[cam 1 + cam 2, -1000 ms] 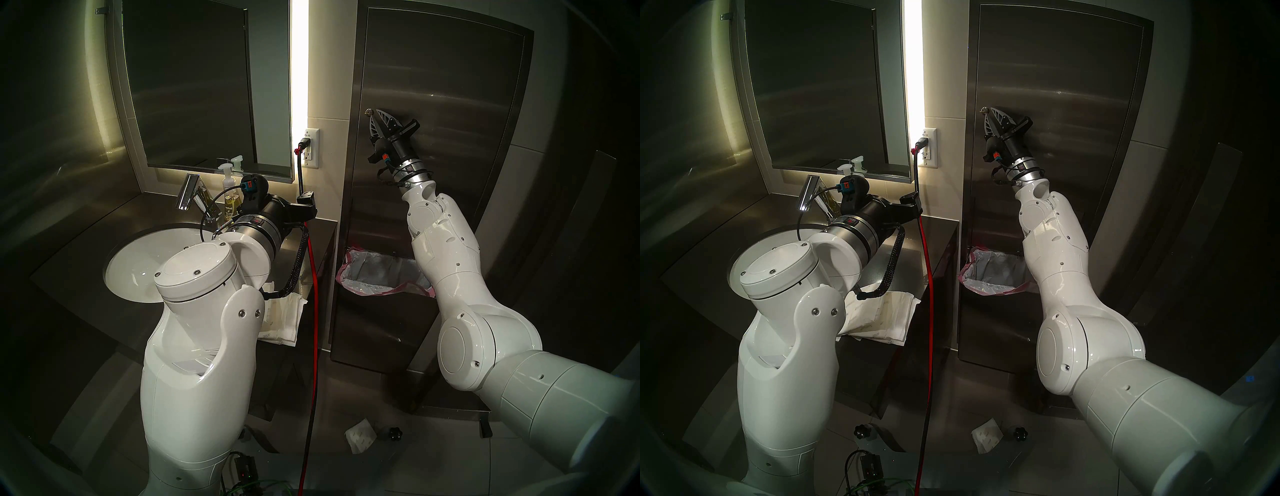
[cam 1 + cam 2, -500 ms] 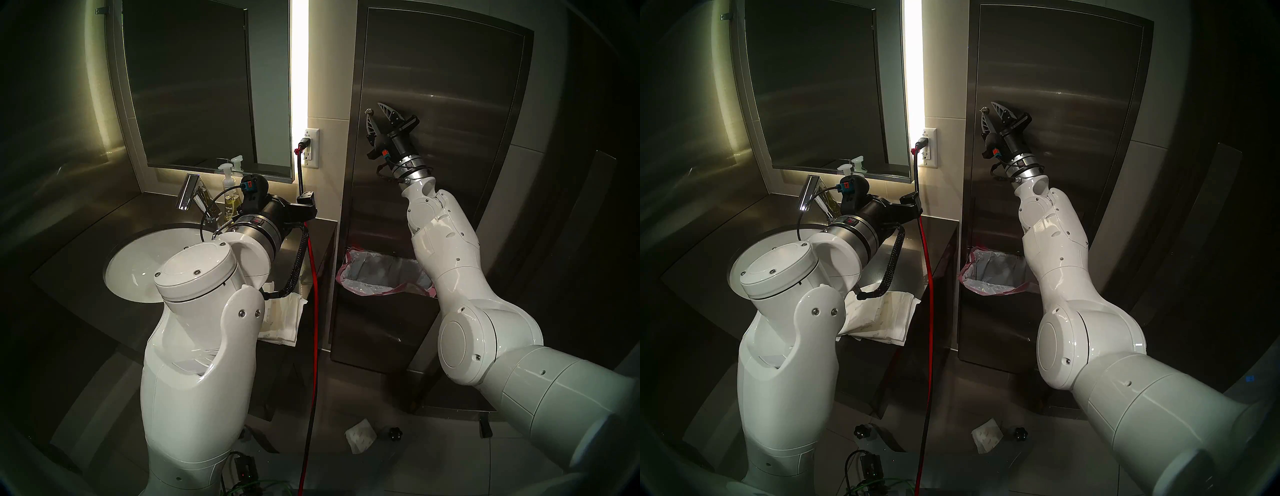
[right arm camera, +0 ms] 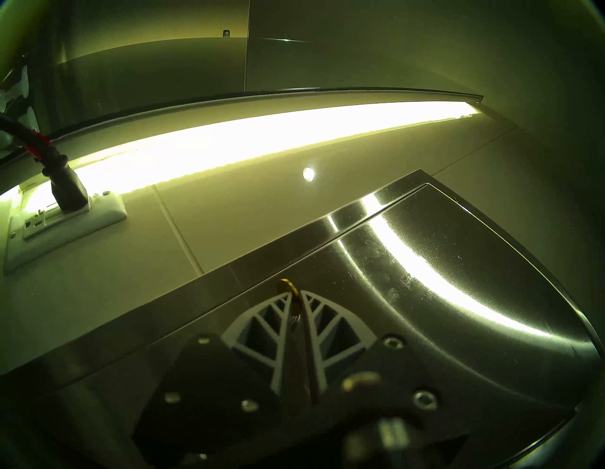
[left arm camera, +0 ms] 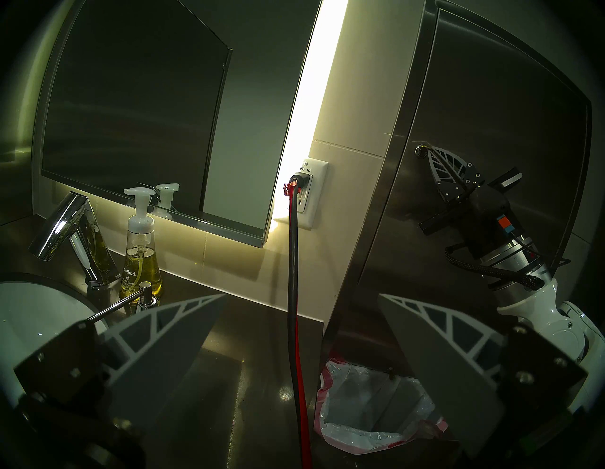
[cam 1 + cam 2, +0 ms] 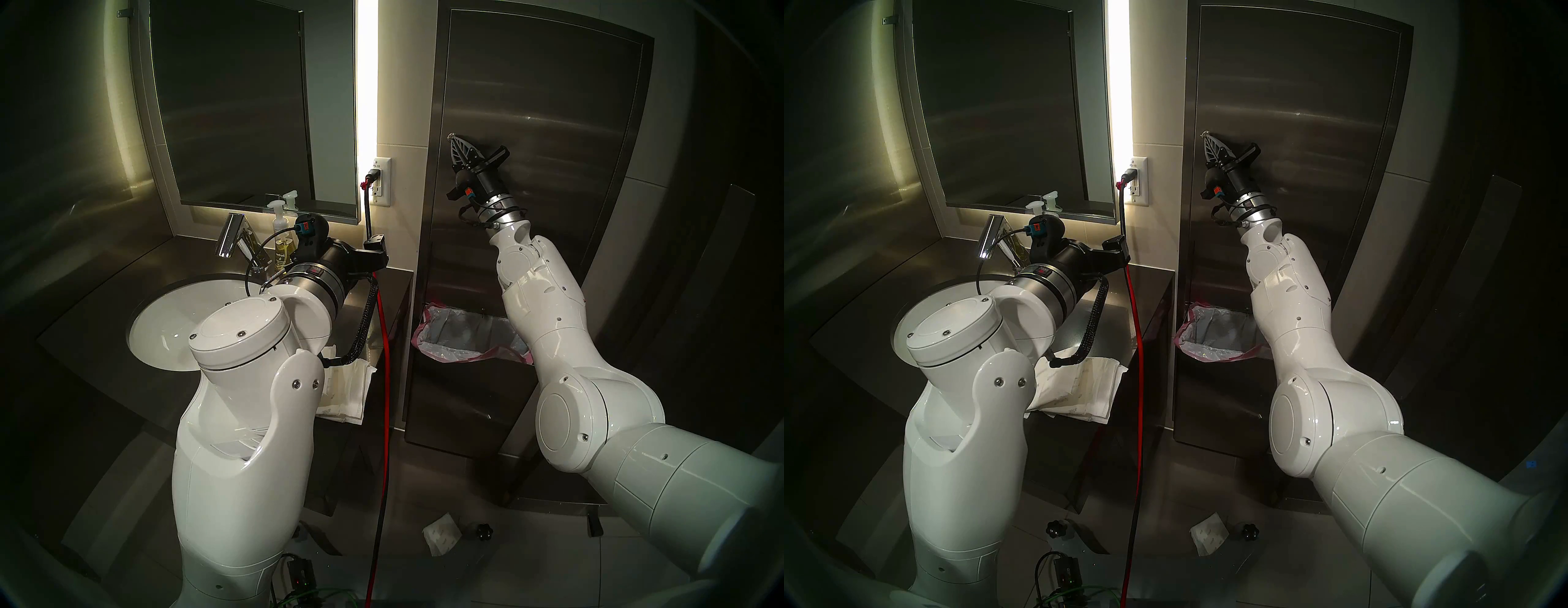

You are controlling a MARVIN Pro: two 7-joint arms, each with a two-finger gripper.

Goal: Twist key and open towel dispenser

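Since half a second ago the right gripper (image 3: 296,299) has pinched its ribbed white fingers together on the small round metal key (image 3: 288,287), set at the left edge of the tall brushed stainless-steel towel dispenser (image 5: 543,106) door. Tiny, stiff and probably slick, it wants a grip across its flat tab. Left gripper (image 4: 294,330) stands spread, empty.

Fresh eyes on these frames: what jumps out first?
The right gripper, raised against the steel towel dispenser, its jaws pinched on the small key near the door's left edge. Next, the glowing vertical light strip between mirror and dispenser. The left gripper hangs open over the counter by the white sink.
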